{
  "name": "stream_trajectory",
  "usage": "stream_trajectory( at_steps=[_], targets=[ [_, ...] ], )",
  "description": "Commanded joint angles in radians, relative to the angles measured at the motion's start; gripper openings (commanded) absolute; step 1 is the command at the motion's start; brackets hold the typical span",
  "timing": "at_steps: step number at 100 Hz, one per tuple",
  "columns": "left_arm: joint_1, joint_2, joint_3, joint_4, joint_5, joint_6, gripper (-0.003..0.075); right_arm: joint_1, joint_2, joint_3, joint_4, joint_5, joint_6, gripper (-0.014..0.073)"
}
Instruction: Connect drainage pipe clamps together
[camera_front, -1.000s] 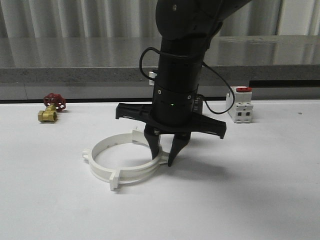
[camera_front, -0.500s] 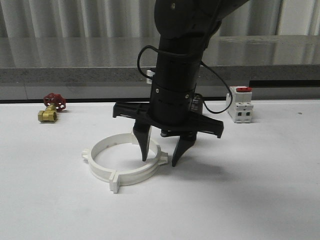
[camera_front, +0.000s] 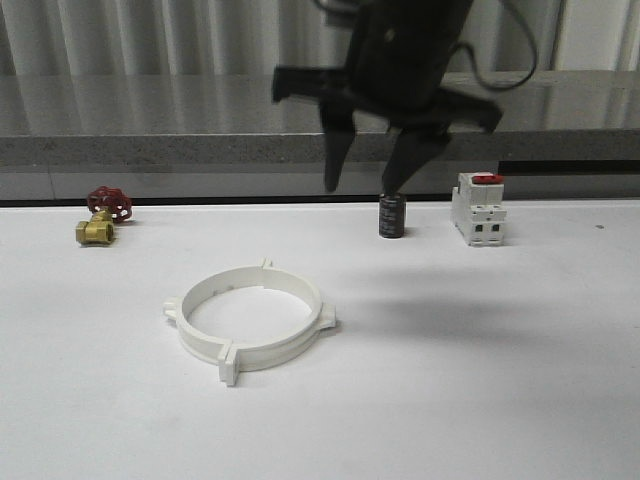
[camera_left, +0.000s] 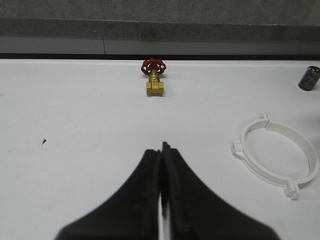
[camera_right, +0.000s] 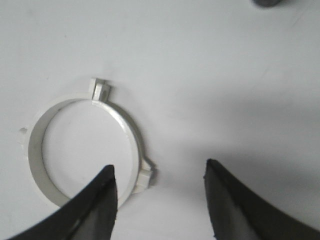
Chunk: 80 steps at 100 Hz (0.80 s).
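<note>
Right gripper (camera_front: 368, 188) part open, empty, high above table (camera_front: 500, 400); left gripper (camera_left: 162, 165) closed, nothing held; drainage pipe clamps (camera_front: 250, 322) lie joined as a ring below; judgement: check both seams are flush; re-press any gap straight down.

A white table (camera_front: 520, 400) fills the foreground, soft shadows lying across it, while behind its far edge runs a long grey speckled stone ledge (camera_front: 150, 120) with a glossy top, backed by pale ribbed wall panels (camera_front: 150, 35).
</note>
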Motion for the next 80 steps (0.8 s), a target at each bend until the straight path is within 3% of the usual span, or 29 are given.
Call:
stream_trajectory(
  at_steps=[1, 40, 59, 80],
  targets=[
    [0.002, 0.007, -0.024, -0.011, -0.079, 0.0, -0.0021, -0.049, -0.139, -0.021, -0.02, 0.014, -0.098, 0.0409],
    [0.002, 0.007, -0.024, -0.011, -0.079, 0.0, -0.0021, -0.309, -0.596, 0.164, -0.095, 0.103, -0.342, 0.0409],
    [0.002, 0.007, -0.024, -0.011, -0.079, 0.0, -0.0021, -0.425, -0.829, 0.297, -0.095, 0.097, -0.347, 0.0409],
    [0.002, 0.007, -0.024, -0.011, -0.079, 0.0, -0.0021, -0.437, -1.07, 0.483, -0.095, 0.122, -0.346, 0.0402]
  ],
)
